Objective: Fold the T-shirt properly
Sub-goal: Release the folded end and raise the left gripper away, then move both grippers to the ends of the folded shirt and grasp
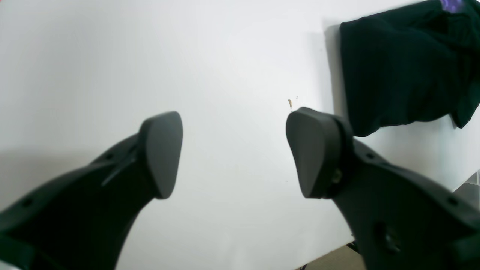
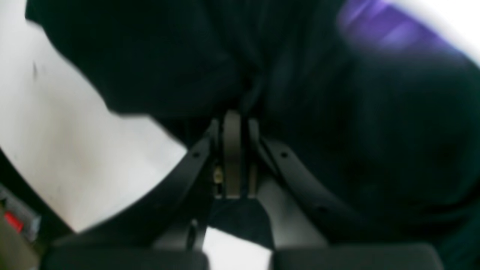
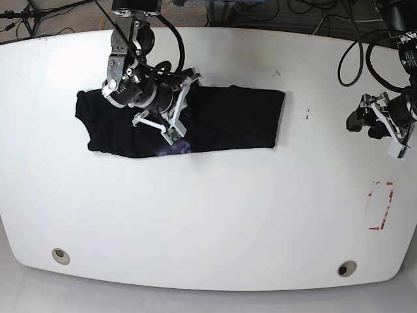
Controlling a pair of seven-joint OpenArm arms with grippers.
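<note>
— Where's the black cloth T-shirt (image 3: 221,120) with its purple print?
— Upper left of the white table (image 3: 215,215), right pincer (image 2: 232,123) clamped on it.
— Left pincer (image 1: 234,150)?
— Spread apart, over bare table.

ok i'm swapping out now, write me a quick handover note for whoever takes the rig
Left gripper: open, empty, hovering over bare white table, off to the side of the shirt.
Right gripper: shut on a bunch of the black cloth T-shirt, over its middle.
T-shirt: lies on the far half of the table as a long flattened band, a bit of purple print showing at its near edge.
Done: it looks partly folded lengthwise.
Left: finish the fold the right gripper is carrying, then likely fold the band across and square it up.
</note>
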